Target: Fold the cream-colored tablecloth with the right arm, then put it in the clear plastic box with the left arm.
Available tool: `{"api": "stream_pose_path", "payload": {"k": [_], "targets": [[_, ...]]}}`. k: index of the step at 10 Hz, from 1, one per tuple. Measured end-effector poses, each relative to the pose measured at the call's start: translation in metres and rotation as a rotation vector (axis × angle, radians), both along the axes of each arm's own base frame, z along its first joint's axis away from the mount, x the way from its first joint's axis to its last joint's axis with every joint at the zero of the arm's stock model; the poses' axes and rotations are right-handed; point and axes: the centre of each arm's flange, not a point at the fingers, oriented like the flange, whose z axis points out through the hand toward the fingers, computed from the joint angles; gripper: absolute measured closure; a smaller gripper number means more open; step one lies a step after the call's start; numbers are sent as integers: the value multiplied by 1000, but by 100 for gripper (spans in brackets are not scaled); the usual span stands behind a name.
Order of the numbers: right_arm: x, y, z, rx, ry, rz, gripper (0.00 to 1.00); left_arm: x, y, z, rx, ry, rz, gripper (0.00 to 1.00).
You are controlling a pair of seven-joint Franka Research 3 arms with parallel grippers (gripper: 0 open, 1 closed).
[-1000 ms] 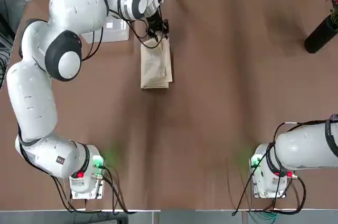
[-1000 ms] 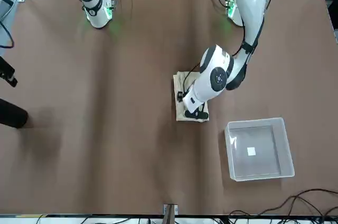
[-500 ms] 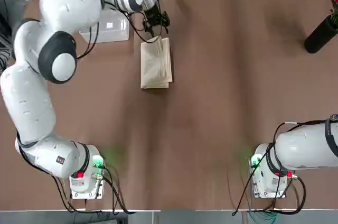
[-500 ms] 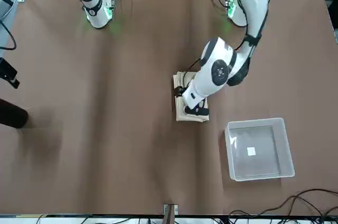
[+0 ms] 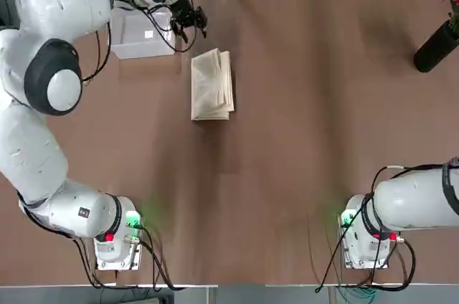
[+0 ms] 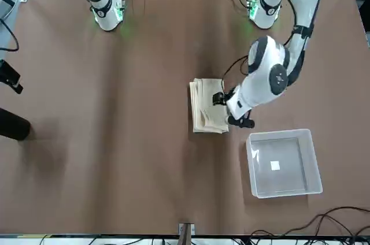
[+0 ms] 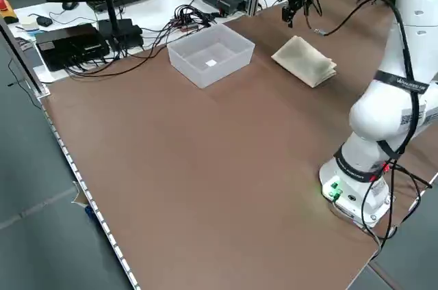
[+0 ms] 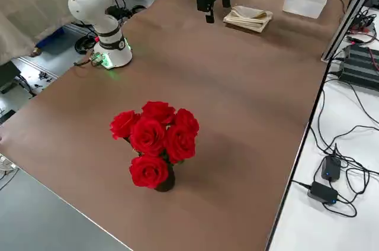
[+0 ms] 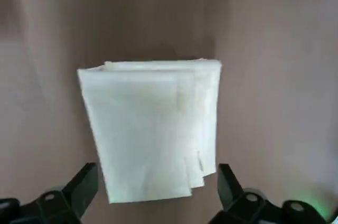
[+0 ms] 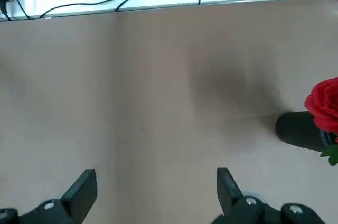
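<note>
Roses (image 8: 157, 135) in 1 dark vase (image 8: 166, 181), upright.

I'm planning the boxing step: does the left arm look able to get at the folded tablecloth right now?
Probably yes: the left tool hovers open near the cloth, which lies uncovered on bare table, and nothing visible stands between them.

Cream tablecloth (image 5: 210, 87), plain brown table (image 5: 287, 139), red roses (image 8: 157, 135)
</note>
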Motion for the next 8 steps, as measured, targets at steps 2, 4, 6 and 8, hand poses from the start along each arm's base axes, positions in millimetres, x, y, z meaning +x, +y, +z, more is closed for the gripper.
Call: {"api": "stream_pose_path", "payload": {"k": [2,4,6,8], "targets": [[-3,6,-3,6,31,8,0,-7,10,-23,-23,-34,46,1],[-8,7,-1,5,72,38,0,-15,19,-49,-39,-57,69,1],[-11,7,1,4,87,52,0,-24,36,-86,-70,-77,71,0],[-11,6,2,4,88,54,0,-26,47,-121,-132,-64,44,0]]}}
